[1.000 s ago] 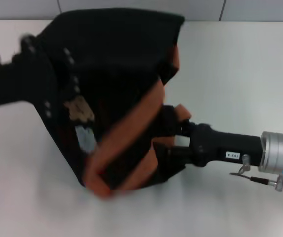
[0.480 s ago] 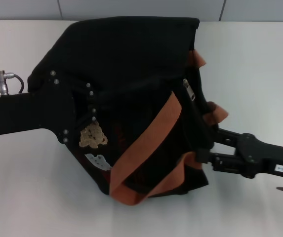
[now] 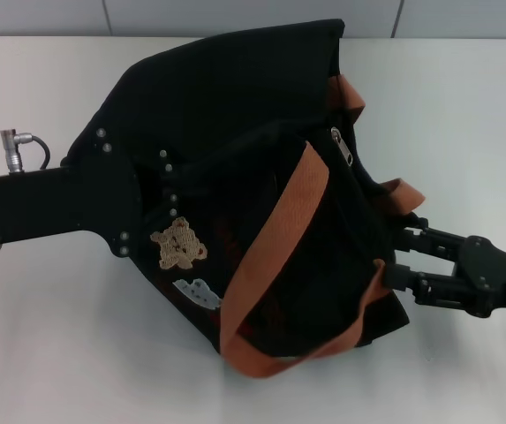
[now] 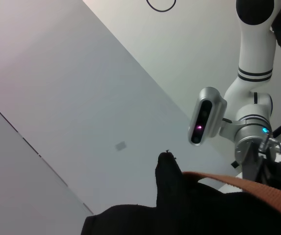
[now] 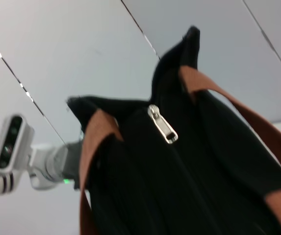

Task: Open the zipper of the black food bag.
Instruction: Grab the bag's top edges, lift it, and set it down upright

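Apparently left claw (image 3: 147,190) braces black food bag (image 3: 235,177); grip unclear. Right claw (image 3: 394,256) beside it, state hidden; zipper (image 5: 162,125) pull untouched.

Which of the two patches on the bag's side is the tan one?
The bear patch, tan, higher on the black food bag; the white patch sits below it.

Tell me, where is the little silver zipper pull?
In the head view the silver pull tab lies on the black food bag, along its right-hand top edge beside a brown handle.
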`<action>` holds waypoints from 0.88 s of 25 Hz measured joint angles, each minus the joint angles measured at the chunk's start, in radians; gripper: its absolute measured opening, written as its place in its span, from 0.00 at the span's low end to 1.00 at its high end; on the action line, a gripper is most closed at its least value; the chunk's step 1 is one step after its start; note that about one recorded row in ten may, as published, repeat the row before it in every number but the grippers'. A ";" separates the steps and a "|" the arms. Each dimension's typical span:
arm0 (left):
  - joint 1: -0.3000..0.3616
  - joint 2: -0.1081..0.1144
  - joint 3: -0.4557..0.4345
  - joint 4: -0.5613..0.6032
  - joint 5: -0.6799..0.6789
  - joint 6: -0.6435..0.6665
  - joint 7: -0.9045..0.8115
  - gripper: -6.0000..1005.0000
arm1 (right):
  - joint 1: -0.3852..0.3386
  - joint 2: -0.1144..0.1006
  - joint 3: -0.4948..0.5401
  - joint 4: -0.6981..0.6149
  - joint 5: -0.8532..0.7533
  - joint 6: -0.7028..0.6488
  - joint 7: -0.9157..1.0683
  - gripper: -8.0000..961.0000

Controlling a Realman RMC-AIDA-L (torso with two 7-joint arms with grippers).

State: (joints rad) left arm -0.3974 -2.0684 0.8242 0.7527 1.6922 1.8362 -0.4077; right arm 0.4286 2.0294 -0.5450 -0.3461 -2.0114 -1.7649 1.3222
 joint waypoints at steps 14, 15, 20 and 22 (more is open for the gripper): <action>-0.012 -0.001 0.000 -0.013 -0.013 -0.027 0.001 0.08 | -0.032 -0.027 0.101 -0.006 -0.013 -0.089 -0.066 0.79; -0.013 -0.001 -0.001 -0.014 -0.013 -0.028 0.001 0.08 | -0.032 -0.027 0.119 -0.007 -0.012 -0.107 -0.078 0.79; -0.015 -0.001 0.000 -0.035 -0.013 -0.029 0.013 0.08 | -0.036 -0.017 0.212 -0.001 -0.010 -0.171 -0.164 0.78; -0.016 -0.001 0.002 -0.043 -0.013 -0.029 0.016 0.08 | -0.032 -0.005 0.227 0.002 -0.001 -0.181 -0.203 0.78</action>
State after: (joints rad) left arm -0.4133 -2.0694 0.8258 0.7097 1.6789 1.8068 -0.3921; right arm 0.3961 2.0248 -0.3177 -0.3446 -2.0127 -1.9458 1.1194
